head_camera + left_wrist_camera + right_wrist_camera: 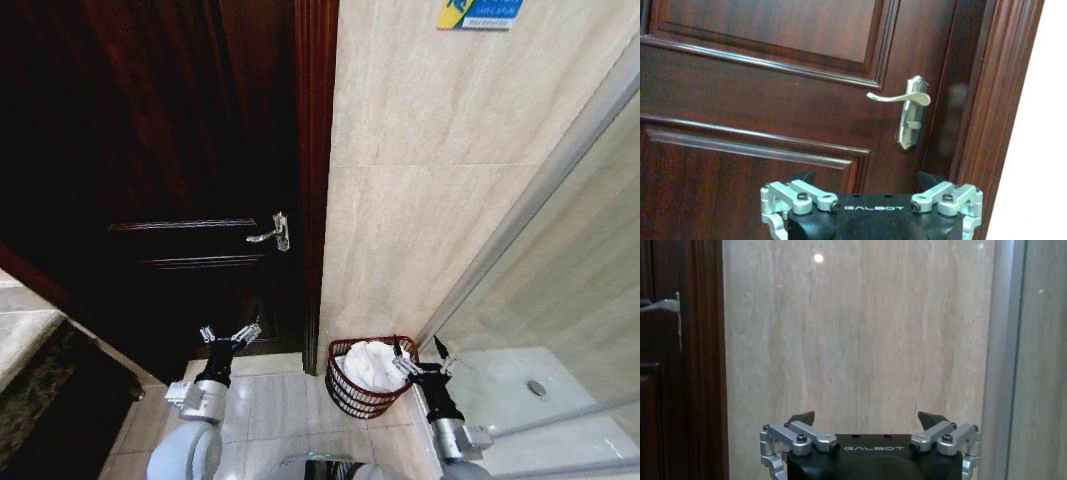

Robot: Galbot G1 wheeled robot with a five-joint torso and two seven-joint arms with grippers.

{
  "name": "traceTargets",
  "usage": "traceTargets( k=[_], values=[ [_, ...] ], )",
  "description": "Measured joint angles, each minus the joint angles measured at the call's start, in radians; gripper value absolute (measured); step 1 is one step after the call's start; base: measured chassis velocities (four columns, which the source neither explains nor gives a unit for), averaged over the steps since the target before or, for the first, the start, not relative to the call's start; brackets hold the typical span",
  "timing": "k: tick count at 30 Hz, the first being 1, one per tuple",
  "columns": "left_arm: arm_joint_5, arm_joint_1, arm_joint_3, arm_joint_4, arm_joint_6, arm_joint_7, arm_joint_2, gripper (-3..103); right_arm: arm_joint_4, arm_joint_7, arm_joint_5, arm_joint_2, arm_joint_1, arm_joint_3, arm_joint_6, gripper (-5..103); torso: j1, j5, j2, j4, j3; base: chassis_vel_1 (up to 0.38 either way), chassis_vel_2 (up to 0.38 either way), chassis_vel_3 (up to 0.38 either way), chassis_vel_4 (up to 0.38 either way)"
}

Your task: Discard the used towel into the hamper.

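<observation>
The hamper (366,378) stands on the tiled floor against the marble wall (430,200), just right of the dark wooden door (160,180), with a white towel (372,364) lying inside. The right gripper (419,361) hovers at the hamper's right rim, jaws spread wide and empty. The left gripper (229,336) hangs left of the hamper before the door, jaws likewise wide apart, holding nothing.

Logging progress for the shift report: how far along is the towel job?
Done, it seems: a white towel lies inside the hamper by the tiled wall. In hand: nothing; the left gripper faces the wooden door and the right gripper sits open beside the hamper's rim. Left: apparently nothing.
</observation>
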Motion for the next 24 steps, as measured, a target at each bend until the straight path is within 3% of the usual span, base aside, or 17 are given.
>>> traceTargets(
  k=[10,24],
  values=[
    [0.0,0.0,0.0,0.0,0.0,0.0,0.0,100,0.093,-0.007,-0.009,0.021,0.009,0.006,-0.068,100,0.0,0.0,0.0,0.0,0.0,0.0,0.0,0.0,0.0],
    [0.0,0.0,0.0,0.0,0.0,0.0,0.0,100,0.155,-0.006,-0.009,0.037,-0.009,-0.006,-0.074,100,0.0,0.0,0.0,0.0,0.0,0.0,0.0,0.0,0.0]
  ],
)
